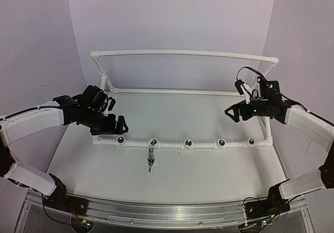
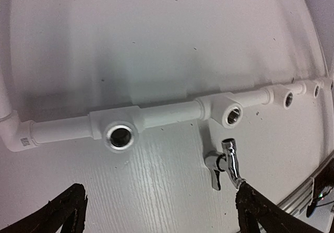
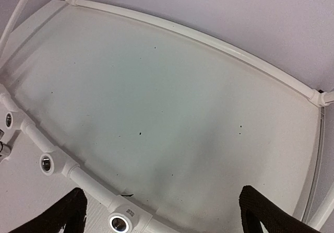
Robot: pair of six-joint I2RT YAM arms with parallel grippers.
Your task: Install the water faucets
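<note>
One silvery faucet (image 1: 151, 160) lies on the table just in front of the second socket (image 1: 153, 142) of the white pipe frame's front pipe (image 1: 204, 145), apart from it. In the left wrist view the faucet (image 2: 230, 160) lies with its threaded end towards that socket (image 2: 231, 116); its lower end runs under my right fingertip (image 2: 258, 209). My left gripper (image 1: 117, 124) hovers over the pipe's left end, open and empty (image 2: 162, 217). My right gripper (image 1: 232, 113) is open and empty (image 3: 162, 217), above the table behind the pipe's right part. No other faucet is in view.
The front pipe carries several open sockets, such as the first (image 2: 119, 136) and those in the right wrist view (image 3: 120, 223). The frame's tall back bar (image 1: 182, 53) and corner posts (image 1: 104, 79) stand behind. A metal rail (image 1: 167, 212) runs along the near edge.
</note>
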